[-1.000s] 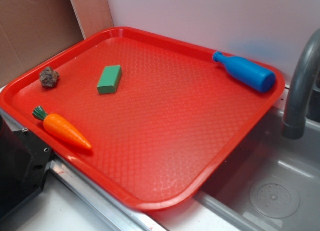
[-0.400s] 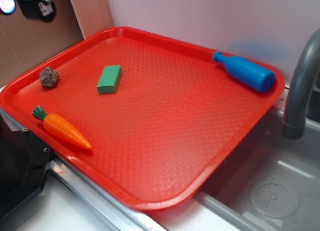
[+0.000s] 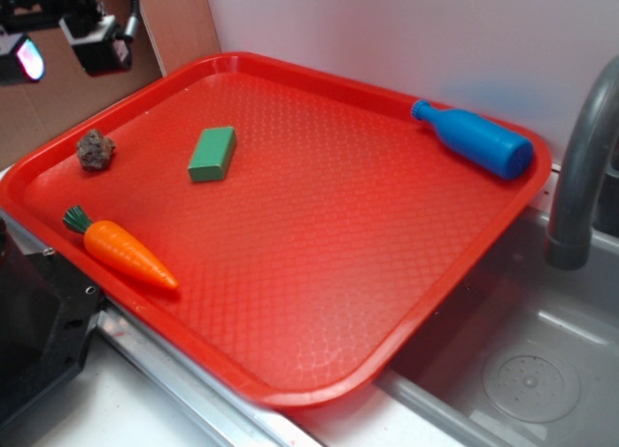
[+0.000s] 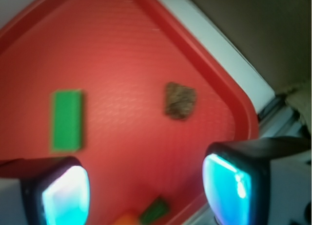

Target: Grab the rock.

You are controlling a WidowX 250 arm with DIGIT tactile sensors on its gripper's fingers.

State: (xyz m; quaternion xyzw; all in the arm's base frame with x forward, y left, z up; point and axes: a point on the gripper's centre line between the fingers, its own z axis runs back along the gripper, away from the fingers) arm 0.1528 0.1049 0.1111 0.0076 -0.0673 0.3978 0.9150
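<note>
A robot gripper [image 4: 146, 186] hangs high above a red tray [image 3: 406, 302], its two fingers spread wide and holding nothing. The rock [image 3: 95, 149], a small mottled grey-brown stone, lies near the tray's left rim, beside a green block [image 3: 213, 154] and apart from it. This looks like the approach step: next, the gripper must descend and straddle the rock before closing.
</note>
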